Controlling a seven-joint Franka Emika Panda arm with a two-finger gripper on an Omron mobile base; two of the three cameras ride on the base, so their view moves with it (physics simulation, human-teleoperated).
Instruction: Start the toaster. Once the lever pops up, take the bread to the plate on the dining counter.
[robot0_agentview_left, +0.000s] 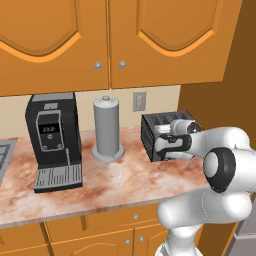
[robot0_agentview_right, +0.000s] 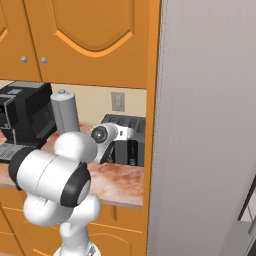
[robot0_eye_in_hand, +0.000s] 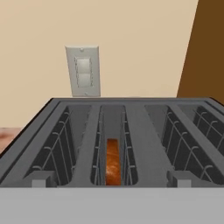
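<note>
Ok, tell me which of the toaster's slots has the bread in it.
In the hand view, the toaster holds the bread in the narrow slot near the middle, its brown crust edge showing low between the wire guides. The slots either side show only bare wire.

— What stands to the left of the gripper (robot0_agentview_left: 167, 144)?
— A grey cylinder (robot0_agentview_left: 107, 129) on a round base, upright, fairly near. Well beyond it, further left, is a tall black coffee machine (robot0_agentview_left: 52, 141) with a small display.
— And ahead of it?
— A pale wall plate (robot0_eye_in_hand: 83, 71) on the cream wall, higher than the gripper.
— Above?
— Orange wall cabinets (robot0_agentview_left: 110, 40) with round silver knobs.
— Below?
— A marbled worktop (robot0_agentview_left: 115, 180), with orange drawer fronts (robot0_agentview_left: 100, 225) under it.
— To its right?
— A tall grey panel (robot0_agentview_right: 210, 125), close by.
</note>
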